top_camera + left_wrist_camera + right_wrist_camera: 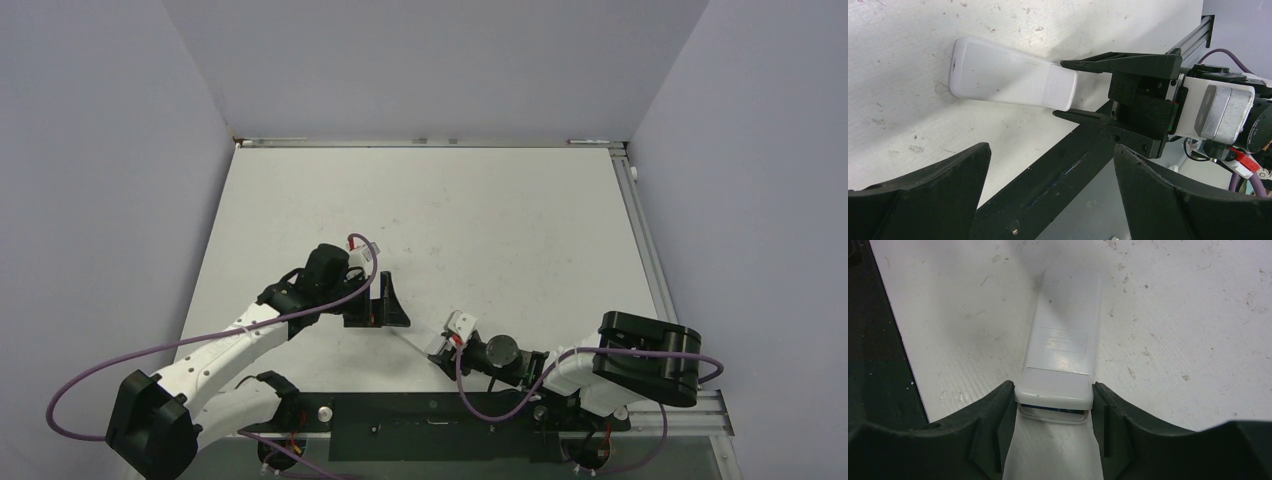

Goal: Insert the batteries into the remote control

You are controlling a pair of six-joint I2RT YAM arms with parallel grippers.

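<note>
The remote control (1003,80) lay plain white back up at the near edge of the counter (500,220), around 6 o'clock from its middle. Its long axis ran from the right hand (1053,396) out toward roughly 10 o'clock in the top view. That hand was clamped on the remote's near end, one finger on each long side. The battery cover (1055,390) sat on that end, not quite flush. A thin blue sliver (1048,407) showed in the gap under its edge, and I could not tell whether it was a battery. The left hand (383,308) hovered just beside the remote's far end, fingers spread apart and holding nothing.
</note>
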